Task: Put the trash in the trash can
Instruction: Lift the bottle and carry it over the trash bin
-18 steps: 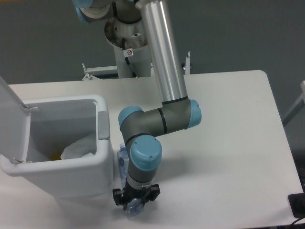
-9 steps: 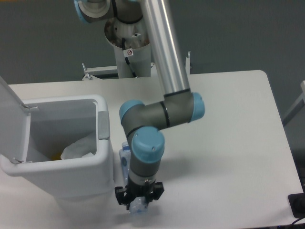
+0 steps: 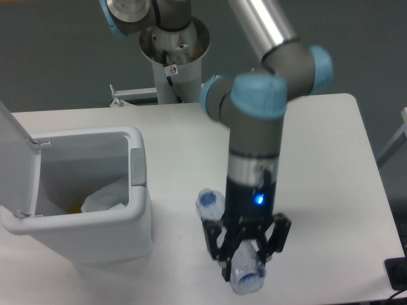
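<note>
Hand (image 3: pixel 249 264) points down, clamped on one bottle (image 3: pixel 238 267) above bench (image 3: pixel 331 165); one wrapper (image 3: pixel 105 196) inside bin (image 3: pixel 137 216), far left.

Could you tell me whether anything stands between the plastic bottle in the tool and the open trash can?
Nothing visible does. The tool holds the crushed bottle, to the right of the trash can. Only bare table lies between them, and the can's lid stands open with the white wrapper already inside.
</note>
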